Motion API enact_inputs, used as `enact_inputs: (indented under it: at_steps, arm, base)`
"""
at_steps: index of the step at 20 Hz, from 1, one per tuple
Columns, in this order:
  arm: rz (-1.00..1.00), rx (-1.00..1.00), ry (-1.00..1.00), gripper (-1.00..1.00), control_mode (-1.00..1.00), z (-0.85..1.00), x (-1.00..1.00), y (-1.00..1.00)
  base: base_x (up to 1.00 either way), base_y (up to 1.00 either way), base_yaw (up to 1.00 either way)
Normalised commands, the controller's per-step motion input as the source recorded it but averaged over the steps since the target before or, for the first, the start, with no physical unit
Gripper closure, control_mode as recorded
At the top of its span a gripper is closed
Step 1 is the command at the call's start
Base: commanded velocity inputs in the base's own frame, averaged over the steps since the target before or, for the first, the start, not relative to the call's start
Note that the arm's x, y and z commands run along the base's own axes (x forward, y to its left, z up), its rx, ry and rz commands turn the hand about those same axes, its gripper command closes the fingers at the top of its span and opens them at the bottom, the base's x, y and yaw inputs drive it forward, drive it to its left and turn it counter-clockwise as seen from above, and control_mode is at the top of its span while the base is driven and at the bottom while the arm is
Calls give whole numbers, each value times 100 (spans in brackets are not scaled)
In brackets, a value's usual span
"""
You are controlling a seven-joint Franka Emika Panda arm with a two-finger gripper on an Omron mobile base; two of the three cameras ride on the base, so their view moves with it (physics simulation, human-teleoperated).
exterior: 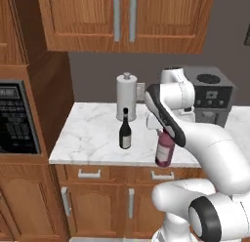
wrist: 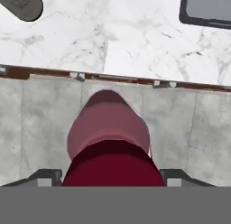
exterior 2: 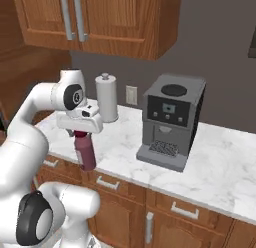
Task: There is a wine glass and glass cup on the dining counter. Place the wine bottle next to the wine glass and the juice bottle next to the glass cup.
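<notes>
The juice bottle point(exterior: 164, 151) has its cap and neck hidden behind the arm in the left base view, and under the gripper point(exterior 2: 81, 133) in the right base view. In the hand view its dark red cap is cut off by the bottom edge, hiding the fingertips' contact. Left of the juice bottle, the wine bottle point(exterior: 125, 131) has a label too small to read.

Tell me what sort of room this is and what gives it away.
A home kitchen, most likely. Wooden wall cabinets hang over a marble worktop with drawers, a coffee machine stands on it beside a paper towel roll, and a microwave sits built in at the left.
</notes>
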Motion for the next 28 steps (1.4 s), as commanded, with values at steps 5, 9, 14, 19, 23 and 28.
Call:
enact_inputs:
  at_steps: [5,9,14,19,23,28]
  arm:
    - [0,0,0,100,100,0,0,0]
    - [0,0,0,100,100,0,0,0]
    - [0,0,0,100,100,0,0,0]
    - [0,0,0,100,100,0,0,0]
    - [0,0,0,100,100,0,0,0]
    - [0,0,0,100,100,0,0,0]
  base:
    - [-9,4,100]
    - [-1,0,100]
    - [0,0,100]
    - [0,0,100]
    - [0,0,100]
    - [10,-5,94]
